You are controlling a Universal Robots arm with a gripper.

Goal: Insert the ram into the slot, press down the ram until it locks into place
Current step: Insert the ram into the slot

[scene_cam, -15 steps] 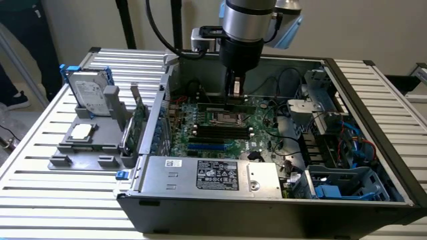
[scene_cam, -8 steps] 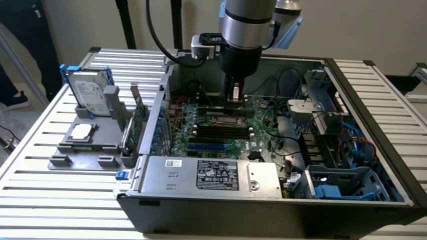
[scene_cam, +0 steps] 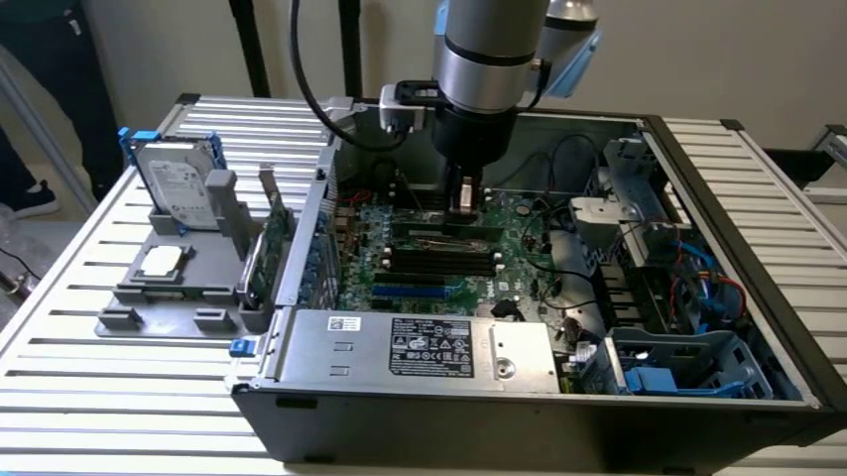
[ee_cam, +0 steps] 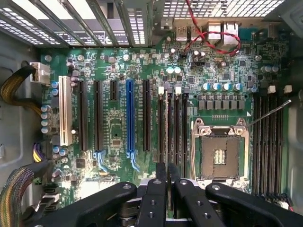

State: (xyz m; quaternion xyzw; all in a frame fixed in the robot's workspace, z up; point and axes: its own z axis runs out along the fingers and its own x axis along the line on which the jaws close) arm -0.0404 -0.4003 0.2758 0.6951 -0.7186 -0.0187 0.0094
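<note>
- Exterior view: gripper point(scene_cam: 463, 205) low over mobo point(scene_cam: 523, 268), fingers drawn together on the ram.
- ram point(scene_cam: 426, 234) held in tips above near black slots; locked? not yet.

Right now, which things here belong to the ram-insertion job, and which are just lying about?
Job in hand:
gripper; ram held in it; black ram slots.

Lying about:
hard drive; upright expansion card; grey holder; blue socket; empty processor socket; power supply.
</note>
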